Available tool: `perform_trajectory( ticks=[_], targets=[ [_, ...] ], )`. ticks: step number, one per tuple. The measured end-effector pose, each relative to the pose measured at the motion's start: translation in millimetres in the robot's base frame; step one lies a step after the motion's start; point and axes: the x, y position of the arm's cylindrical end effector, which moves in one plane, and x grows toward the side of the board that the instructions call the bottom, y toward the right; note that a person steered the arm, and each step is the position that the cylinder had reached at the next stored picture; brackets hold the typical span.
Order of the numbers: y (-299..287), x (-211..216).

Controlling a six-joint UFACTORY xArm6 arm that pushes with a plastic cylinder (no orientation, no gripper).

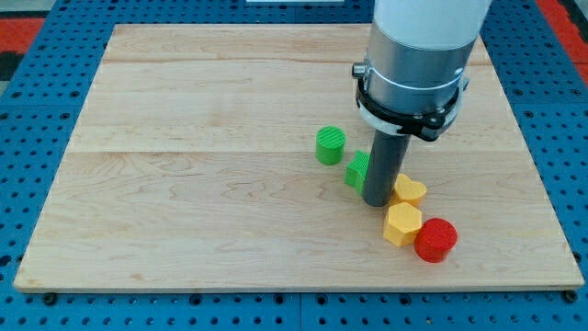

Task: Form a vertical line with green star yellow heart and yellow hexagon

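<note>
The wooden board (184,184) lies on a blue perforated bench (28,138). All the blocks sit in the board's right half, nearer its bottom edge than its top; the whole left half and the strip along the top edge are bare wood, so there is wide room there for sliding. The cluster has less room towards the bottom right corner, though no block touches an edge.

My tip (378,202) is a bare dark rod with nothing to open or close, and it carries nothing. It stands in the middle of the group, with the green star (357,170) pressed against its left side — the rod hides part of that block. The yellow heart (410,191) lies just beside the tip on the right. The yellow hexagon (402,223) sits directly below the heart, close to it and towards the bottom edge. A red cylinder (435,240) touches the hexagon's right side. A green cylinder (331,145) stands apart — up and left of the star.
</note>
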Motion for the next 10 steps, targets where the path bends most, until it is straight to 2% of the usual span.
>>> perform_trajectory(
  ticks=[1, 2, 3, 7, 8, 9, 10],
  targets=[
    [-21.3, 5.9],
    [-27.5, 46.2],
    [-6.8, 56.4],
    [10.6, 44.0],
    [-13.4, 46.5],
    [-69.9, 43.9],
    [-72.2, 10.5]
  ],
)
